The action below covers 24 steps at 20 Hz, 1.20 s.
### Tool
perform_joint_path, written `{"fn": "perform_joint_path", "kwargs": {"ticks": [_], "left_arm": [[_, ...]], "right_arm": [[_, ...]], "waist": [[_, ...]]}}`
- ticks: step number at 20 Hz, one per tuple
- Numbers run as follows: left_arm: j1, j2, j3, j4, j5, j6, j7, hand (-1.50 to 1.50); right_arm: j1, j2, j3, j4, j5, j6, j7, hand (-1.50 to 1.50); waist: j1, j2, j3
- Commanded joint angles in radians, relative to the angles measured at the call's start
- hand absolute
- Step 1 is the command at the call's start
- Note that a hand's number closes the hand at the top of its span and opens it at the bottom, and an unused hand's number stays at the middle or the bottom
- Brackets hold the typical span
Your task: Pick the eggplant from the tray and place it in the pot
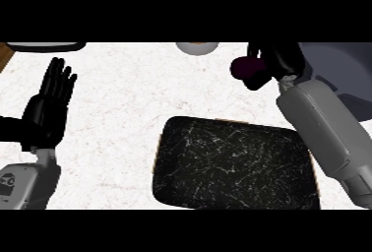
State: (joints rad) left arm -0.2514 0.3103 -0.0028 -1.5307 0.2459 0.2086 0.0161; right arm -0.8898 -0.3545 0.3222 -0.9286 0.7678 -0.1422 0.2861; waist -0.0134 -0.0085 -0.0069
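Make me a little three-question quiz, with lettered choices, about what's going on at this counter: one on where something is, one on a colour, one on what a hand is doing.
1. Where is the eggplant?
A. lying on the tray
B. held above the counter near the pot
C. beside the left hand

2. What colour is the tray?
A. black with pale veins
B. plain white
C. bright red

3. What is the left hand doing?
A. gripping the eggplant
B. pressing down on the tray
C. resting open, fingers straight, at the view's left

Answers: 1 B, the dark purple eggplant sits in the right hand, past the tray and next to the dark pot at the upper right. 2 A, its marbled black top shows bare. 3 C, its fingers point up and hold nothing.
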Motion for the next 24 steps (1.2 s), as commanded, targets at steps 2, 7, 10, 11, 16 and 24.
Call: {"fn": "perform_joint_path", "kwargs": {"ticks": [2, 7, 10, 11, 16, 24], "left_arm": [[-0.006, -0.008, -0.025, -0.005, -0.002, -0.019, -0.003, 0.0], [-0.046, -0.002, -0.008, -0.005, 0.011, -0.016, 0.033, 0.0], [-0.038, -0.031, -0.03, 0.011, -0.028, 0.008, -0.004, 0.0], [-0.03, -0.024, -0.018, 0.018, -0.007, -0.013, 0.007, 0.0], [-0.053, -0.025, -0.004, 0.011, -0.014, -0.007, 0.034, 0.0], [0.025, -0.006, 0.029, -0.061, -0.01, -0.034, 0.022, 0.0]], "right_arm": [[-0.126, 0.007, -0.074, 0.078, 0.184, -0.212, 0.413, 1.5], [-0.225, 0.047, -0.047, 0.156, 0.413, -0.312, 0.759, 1.5], [-0.271, 0.035, -0.06, 0.211, 0.471, -0.255, 0.852, 1.5], [-0.284, 0.062, -0.053, 0.211, 0.497, -0.24, 0.895, 1.5], [-0.214, -0.036, -0.137, 0.261, 0.459, -0.227, 0.781, 1.5], [-0.001, -0.203, -0.267, 0.118, 0.345, -0.291, 0.588, 1.5]], "waist": [[0.033, 0.007, 0.0], [0.042, 0.011, 0.004], [0.027, 0.011, 0.006], [0.027, 0.01, 0.006], [0.022, 0.011, 0.007], [0.012, 0.005, 0.007]]}}
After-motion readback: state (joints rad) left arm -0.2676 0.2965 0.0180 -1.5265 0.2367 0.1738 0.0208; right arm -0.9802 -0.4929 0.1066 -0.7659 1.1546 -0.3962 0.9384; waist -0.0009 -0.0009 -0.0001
